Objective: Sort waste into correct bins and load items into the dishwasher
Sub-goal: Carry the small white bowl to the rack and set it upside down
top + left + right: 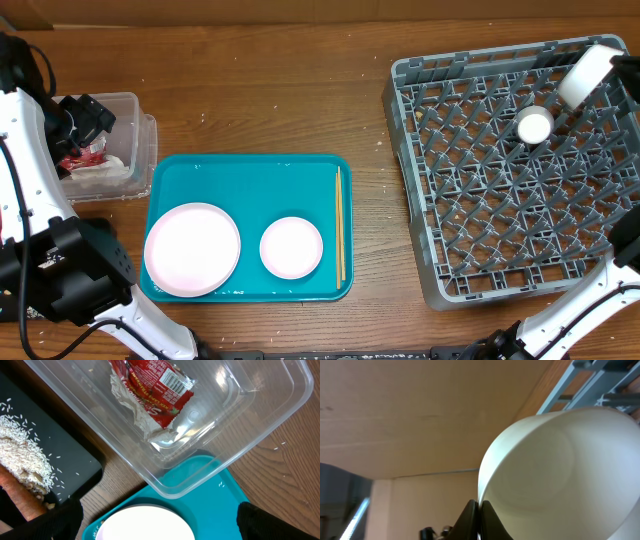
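Observation:
My left gripper (157, 529) is open and empty, hovering over the near rim of the clear tub (260, 415) and the pale pink plate (145, 525); overhead it sits by the tub (135, 125). The tub holds the red sauce packet (160, 390) on the crumpled napkin (132, 415). The black tray (65, 460) holds rice (20, 455) and the carrot stick (20, 500). My right gripper (480, 510) is shut on the rim of the white bowl (560, 470), held tilted over the grey dish rack's (420, 200) far right corner. The tiny white cup (534, 126) sits in the rack.
The teal serving tray (250, 175) in the middle holds the pink plate (192, 248), the small pale pink bowl (291, 247) and the chopsticks (339, 235) along its right side. Bare wooden table lies between tray and rack. A cardboard wall runs along the back.

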`<action>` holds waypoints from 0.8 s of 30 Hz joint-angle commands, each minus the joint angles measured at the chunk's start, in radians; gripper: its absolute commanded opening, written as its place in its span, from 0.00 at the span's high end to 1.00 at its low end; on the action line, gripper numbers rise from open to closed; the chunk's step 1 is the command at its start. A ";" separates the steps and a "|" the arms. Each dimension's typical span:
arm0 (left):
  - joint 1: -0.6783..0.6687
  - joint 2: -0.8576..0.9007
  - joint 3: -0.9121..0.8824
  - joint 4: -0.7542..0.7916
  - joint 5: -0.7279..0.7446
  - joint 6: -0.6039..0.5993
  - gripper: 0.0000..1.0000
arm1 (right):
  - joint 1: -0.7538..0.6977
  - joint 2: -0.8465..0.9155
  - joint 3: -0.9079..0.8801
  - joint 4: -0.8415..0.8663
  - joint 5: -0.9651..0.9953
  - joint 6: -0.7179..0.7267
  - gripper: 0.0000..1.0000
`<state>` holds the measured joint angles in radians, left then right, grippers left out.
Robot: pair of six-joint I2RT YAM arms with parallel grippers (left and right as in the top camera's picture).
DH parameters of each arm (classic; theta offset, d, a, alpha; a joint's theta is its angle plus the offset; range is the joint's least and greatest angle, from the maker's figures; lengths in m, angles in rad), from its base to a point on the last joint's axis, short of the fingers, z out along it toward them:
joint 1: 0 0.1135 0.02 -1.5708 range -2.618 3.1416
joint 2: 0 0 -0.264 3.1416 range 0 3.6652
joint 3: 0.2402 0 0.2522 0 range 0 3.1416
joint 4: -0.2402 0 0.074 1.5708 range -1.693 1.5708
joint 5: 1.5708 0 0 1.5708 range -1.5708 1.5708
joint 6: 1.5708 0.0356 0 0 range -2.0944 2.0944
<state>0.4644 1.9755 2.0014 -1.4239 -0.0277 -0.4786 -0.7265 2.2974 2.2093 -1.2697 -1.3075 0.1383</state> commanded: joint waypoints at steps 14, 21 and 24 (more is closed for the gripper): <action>-0.007 -0.001 -0.003 0.000 -0.006 0.000 0.00 | -0.103 -0.027 -0.095 -0.098 0.129 -0.005 0.96; -0.007 -0.001 -0.003 0.000 -0.006 0.000 0.00 | -0.155 -0.040 -0.081 -0.168 0.286 -0.005 0.91; -0.007 -0.001 -0.003 0.000 -0.006 0.000 0.00 | -0.157 -0.054 -0.048 -0.222 0.486 -0.005 0.86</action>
<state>0.4644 1.9755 2.0014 -1.4239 -0.0277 -0.4786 -0.8780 2.2959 2.1227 -1.4685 -1.0374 0.1364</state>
